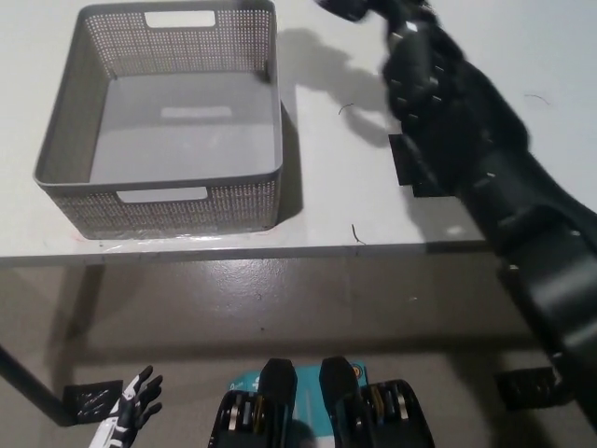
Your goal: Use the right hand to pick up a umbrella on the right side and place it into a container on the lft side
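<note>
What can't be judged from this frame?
- Umbrella: head view, mostly cut off by the top edge; only a dark blurred bit shows.
- Right hand: blurred, black on dark fabric, so the grip is unreadable.
- Left hand: small, low at the lower left, partly cut off.

Grey perforated basket [159, 201], white table [326, 201], black right hand [415, 51], dark navy umbrella [350, 7], white left hand [126, 415]
</note>
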